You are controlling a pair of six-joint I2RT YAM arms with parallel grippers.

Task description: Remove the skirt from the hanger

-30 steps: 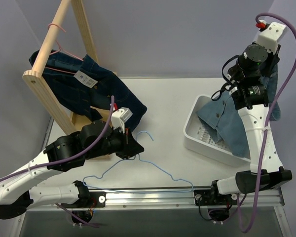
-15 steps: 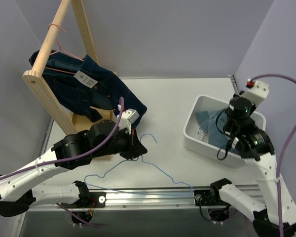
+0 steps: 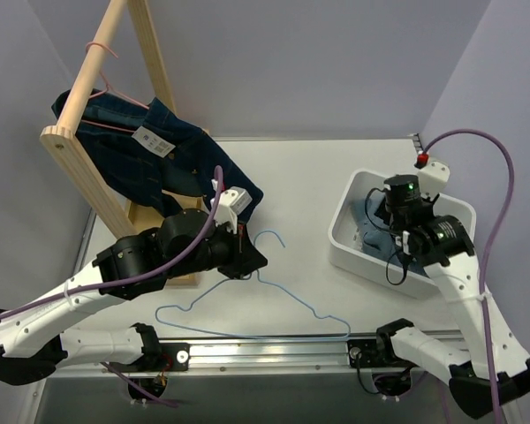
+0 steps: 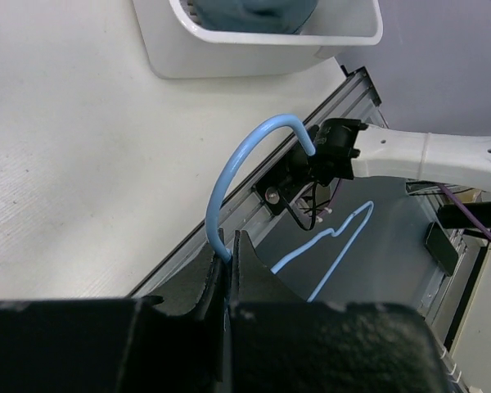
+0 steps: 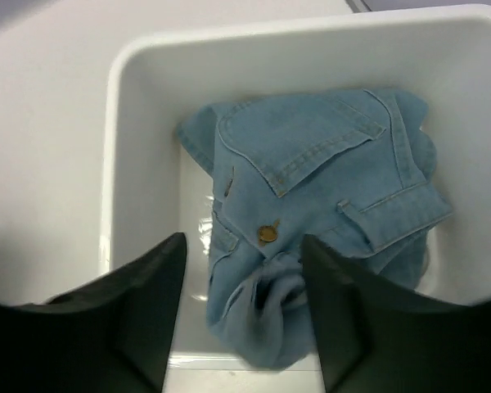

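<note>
The light blue denim skirt (image 5: pixel 311 164) lies crumpled inside the white bin (image 5: pixel 114 123), free of the hanger. My right gripper (image 5: pixel 241 246) hovers open just above it, fingers on either side of a fold, gripping nothing. From the top view the skirt (image 3: pixel 371 240) shows only partly under that gripper (image 3: pixel 377 219). The thin blue wire hanger (image 3: pixel 274 305) is bare, stretched over the table near the front edge. My left gripper (image 4: pixel 229 246) is shut on the neck below its hook (image 4: pixel 229 172). In the top view the left gripper (image 3: pixel 252 259) sits left of centre.
A wooden rack (image 3: pixel 88 79) stands at the back left with a dark denim garment (image 3: pixel 159 163) draped on a pink hanger. The white bin (image 3: pixel 353 261) sits on the right. A metal rail (image 3: pixel 265 353) runs along the near table edge.
My right arm came down from high up with the skirt into the bin, and its jaws opened, letting the skirt go. My left gripper shifted the hanger slightly to the right.
</note>
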